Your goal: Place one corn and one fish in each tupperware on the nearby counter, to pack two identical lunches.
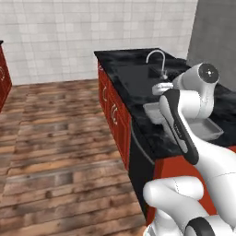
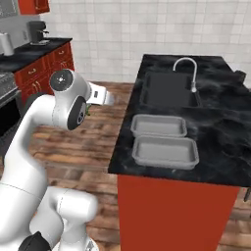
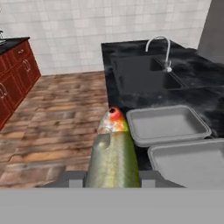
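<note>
1. Black marble counter (image 3: 205, 94) stood ahead of me, over red cabinets.
2. My pincer (image 3: 113, 180) was clamped on the olive fish (image 3: 113, 153), carried short of the counter edge.
3. Beyond lay both tupperware (image 3: 166, 124) trays, bare.
4. Releasing early would likely drop it on the floor.

Black marble counter (image 2: 223, 132) carries two empty tupperware trays (image 2: 165, 151).
</note>
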